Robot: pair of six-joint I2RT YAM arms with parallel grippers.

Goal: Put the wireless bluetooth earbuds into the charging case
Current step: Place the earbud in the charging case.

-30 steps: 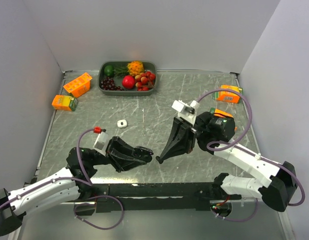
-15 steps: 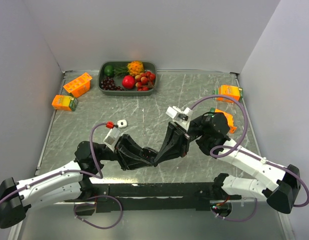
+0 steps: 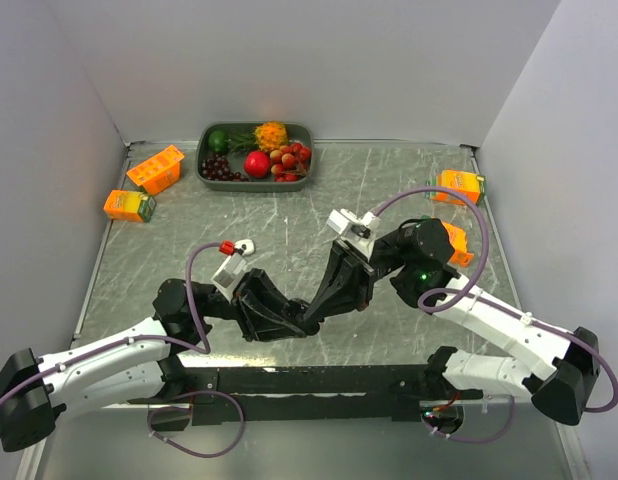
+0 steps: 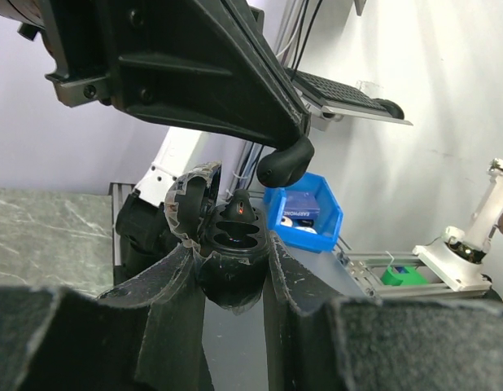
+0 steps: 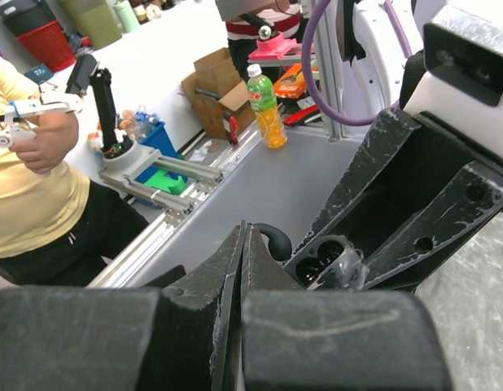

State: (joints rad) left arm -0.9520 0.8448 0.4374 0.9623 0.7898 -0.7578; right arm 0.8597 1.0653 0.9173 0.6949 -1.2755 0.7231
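Earbud (image 4: 286, 160), apparently, sits pinched in your right gripper (image 5: 245, 236) just above the open case (image 4: 231, 236) your left gripper (image 4: 232, 269) clamps.

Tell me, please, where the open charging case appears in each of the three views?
Top external: low centre, hidden where the left gripper and right gripper meet; not distinguishable.
Left wrist: charging case at centre, lid open, between the left fingers.
Right wrist: right of centre, low, its two wells facing the camera.
Shared landmark: the black earbud at the right gripper's tip, beside the case in both wrist views.
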